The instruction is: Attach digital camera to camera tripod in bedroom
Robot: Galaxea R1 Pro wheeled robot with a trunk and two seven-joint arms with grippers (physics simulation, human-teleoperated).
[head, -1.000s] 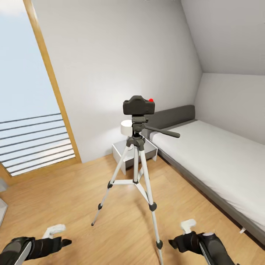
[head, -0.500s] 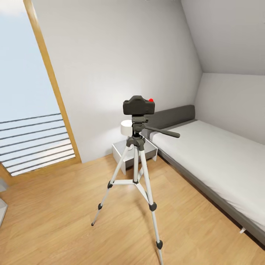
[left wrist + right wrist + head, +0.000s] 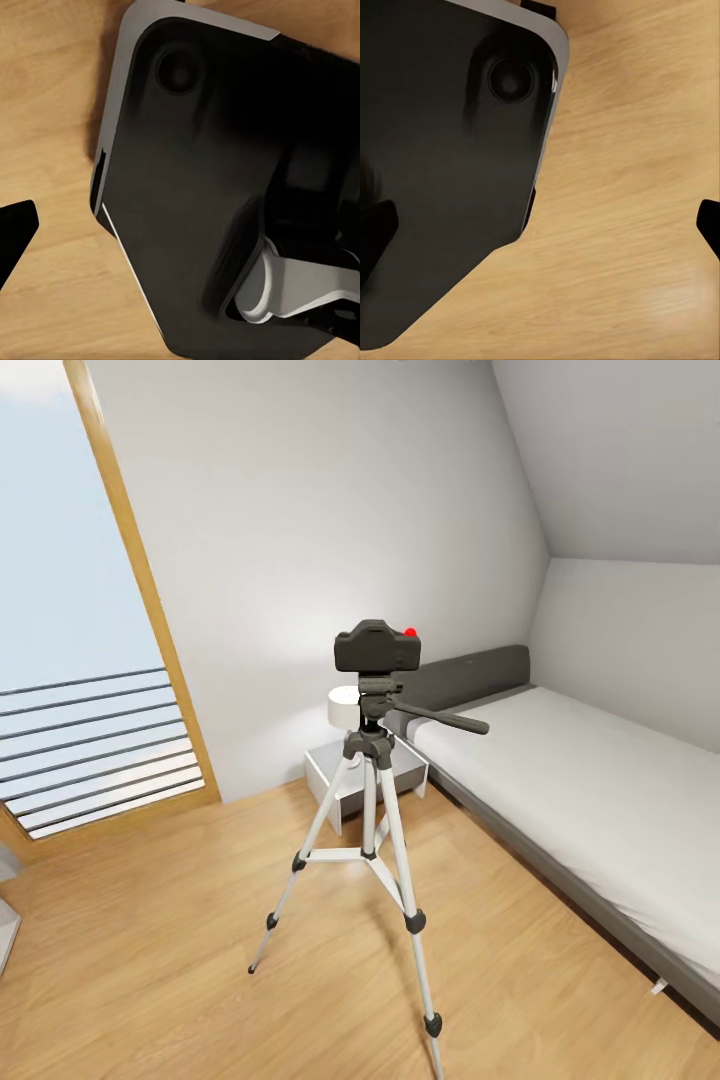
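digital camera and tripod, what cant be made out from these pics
- The join between digital camera and camera tripod: head view, too small to tell whether it is locked on.
- The tripod's nearest foot: head view, cut off by the bottom edge.
- The white object on the nightstand: head view, partly hidden by the tripod head.
- Both grippers' opening: wrist views, only dark tips at the edges over the robot's black base.

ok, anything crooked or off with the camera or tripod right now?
Nothing stands out. The digital camera sits level on the head of the camera tripod, red button up. The tripod stands upright on the wood floor with its legs spread, beside the bed.
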